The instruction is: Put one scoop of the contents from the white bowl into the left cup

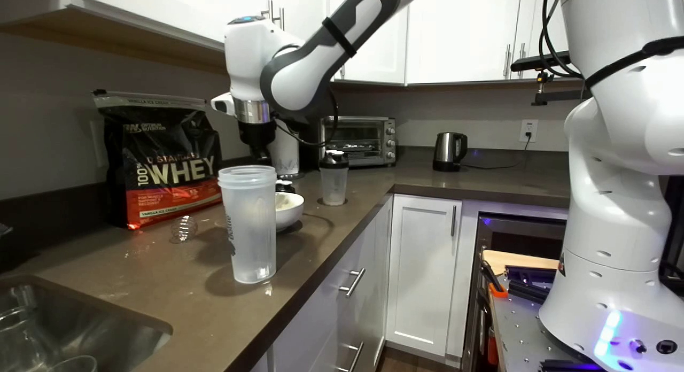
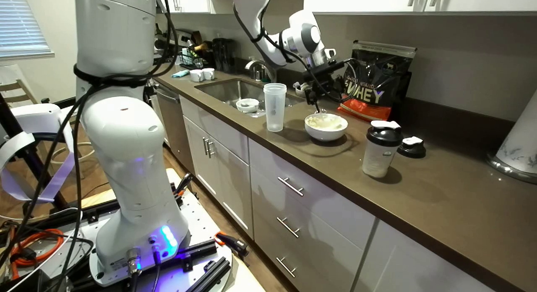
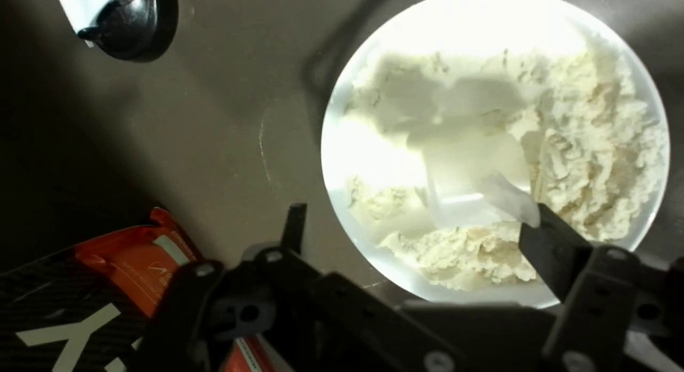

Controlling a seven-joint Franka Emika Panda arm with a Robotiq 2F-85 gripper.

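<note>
The white bowl (image 3: 334,187) holds pale powder (image 3: 604,163) and stands on the counter in both exterior views. A pale translucent scoop (image 3: 475,163) rests in the powder, its handle angled toward my right-hand finger (image 3: 556,249) in the wrist view. My gripper (image 3: 419,209) hangs over the bowl's side with its jaws wide apart and nothing clamped between them. The handle's end overlaps that finger's tip; whether they touch I cannot tell. The left cup, a tall frosted tumbler (image 1: 251,227), stands upright beside the bowl (image 2: 323,134), nearer the sink, and is outside the wrist view.
A black whey pouch (image 2: 373,84) stands behind the bowl. A shaker with a black lid (image 2: 381,151) and a loose black lid (image 2: 412,148) lie on the bowl's far side from the tumbler. A wire ball (image 1: 184,229) sits near the pouch. The sink (image 2: 218,86) opens beyond the tumbler.
</note>
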